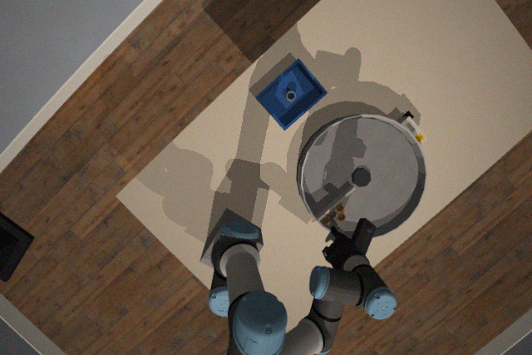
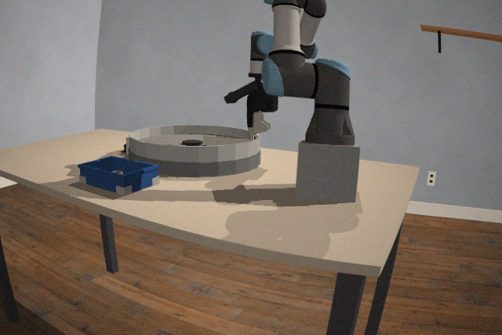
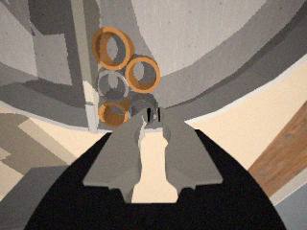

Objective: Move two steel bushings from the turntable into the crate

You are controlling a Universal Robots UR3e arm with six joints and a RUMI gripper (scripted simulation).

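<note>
In the wrist view the gripper (image 3: 153,126) has its fingers nearly closed and grips nothing. Its tips sit just at the near rim of the turntable (image 3: 225,53). A steel bushing (image 3: 145,106) stands upright at twelve o'clock, right at the tips; another (image 3: 113,84) lies at eleven, among three brass ones. One bushing (image 1: 290,95) already lies in the crate (image 1: 267,95).

Beige table (image 2: 251,217) — carrying crate (image 2: 93,176), turntable (image 2: 194,157) (and arm pedestal (image 2: 344,193)).
</note>
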